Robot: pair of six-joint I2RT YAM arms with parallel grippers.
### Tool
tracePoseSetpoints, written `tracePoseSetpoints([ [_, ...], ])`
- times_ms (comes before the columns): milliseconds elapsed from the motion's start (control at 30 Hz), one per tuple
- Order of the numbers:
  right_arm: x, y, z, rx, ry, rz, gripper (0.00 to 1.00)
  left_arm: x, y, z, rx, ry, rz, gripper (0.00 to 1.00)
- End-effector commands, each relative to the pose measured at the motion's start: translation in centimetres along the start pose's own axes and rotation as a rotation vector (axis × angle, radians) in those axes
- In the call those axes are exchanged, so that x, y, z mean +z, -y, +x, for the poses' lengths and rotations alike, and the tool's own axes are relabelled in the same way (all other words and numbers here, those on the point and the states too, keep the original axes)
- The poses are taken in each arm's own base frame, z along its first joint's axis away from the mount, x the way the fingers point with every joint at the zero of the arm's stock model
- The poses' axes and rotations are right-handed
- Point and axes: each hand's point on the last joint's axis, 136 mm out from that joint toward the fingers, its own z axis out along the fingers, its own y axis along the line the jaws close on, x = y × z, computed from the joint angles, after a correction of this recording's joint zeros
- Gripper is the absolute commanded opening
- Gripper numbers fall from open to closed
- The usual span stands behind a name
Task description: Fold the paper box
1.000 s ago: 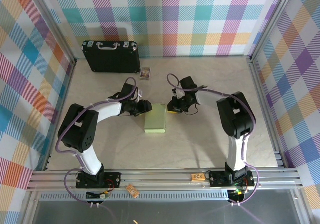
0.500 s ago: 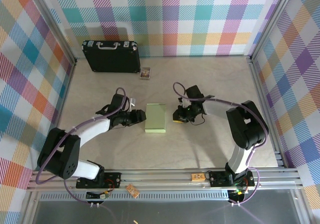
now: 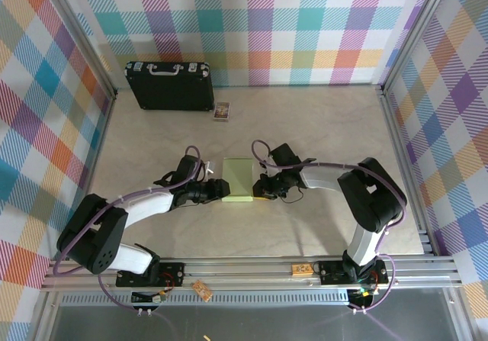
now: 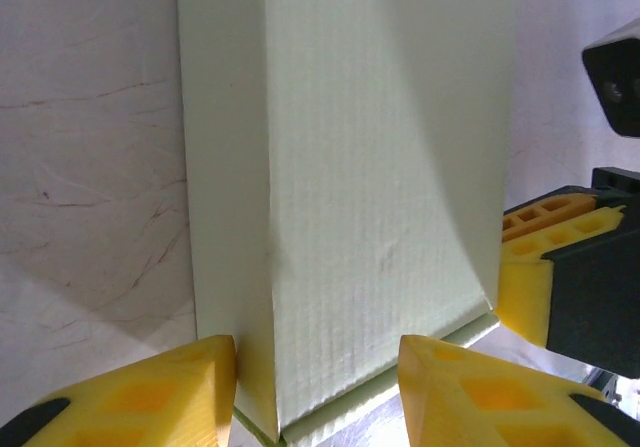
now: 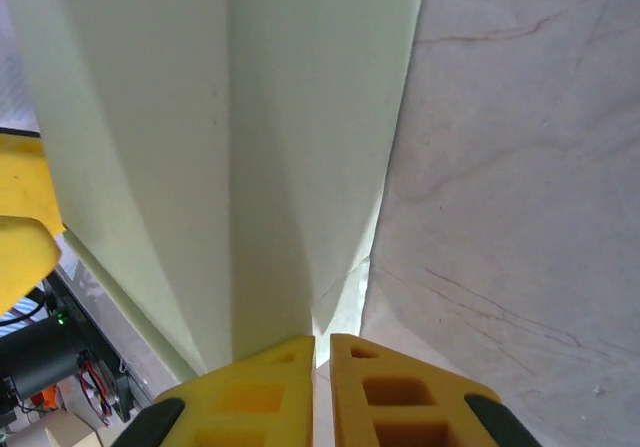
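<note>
Table (image 3: 328, 131) — paper box (image 3: 238, 178); top cam: briefcase (image 3: 169, 87)

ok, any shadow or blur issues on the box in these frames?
Top external: even light, sharp, the paper box clean. Left wrist: a soft shadow slants across the box top, card texture crisp. Right wrist: box faces mostly shaded, no glare.

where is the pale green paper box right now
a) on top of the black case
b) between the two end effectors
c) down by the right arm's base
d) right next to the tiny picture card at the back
b: in the top view the paper box lies mid-table with the left end effector at its left edge and the right end effector at its right edge, far from the black case.
</note>
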Motion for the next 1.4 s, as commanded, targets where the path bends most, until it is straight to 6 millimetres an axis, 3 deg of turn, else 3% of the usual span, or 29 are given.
tracePoseSetpoints([
  [0,0.8,-0.8,0.1,0.003,-0.010,-0.049,0.13,0.8,1.2,0.7,0.003,-0.018,0.054,0.46],
  [267,1.6,-3.0,0.4,-0.004,-0.037,-0.127,0.13,1.9,1.8,1.6,-0.013,-0.040,0.094,0.45],
  [500,-0.8,0.8,-1.2,0.003,0.052,0.066,0.14,-0.3,-1.2,0.0,0.024,0.041,-0.112,0.54],
  [767,-4.5,4.0,-6.1,0.041,0.158,0.148,0.19,-4.4,-2.3,-5.3,-0.004,0.206,-0.145,0.59],
  [900,-4.0,4.4,-8.8,0.038,0.158,0.149,0.19,-3.3,-1.9,-7.5,-0.028,0.181,-0.089,0.57],
  [1100,-2.0,3.4,-12.5,0.034,0.124,0.091,0.17,-1.0,-1.1,-10.3,-0.025,0.157,-0.060,0.55],
  [1367,0.6,1.6,-13.9,0.031,0.049,-0.043,0.16,1.8,-1.3,-11.4,-0.046,0.107,-0.033,0.52],
])
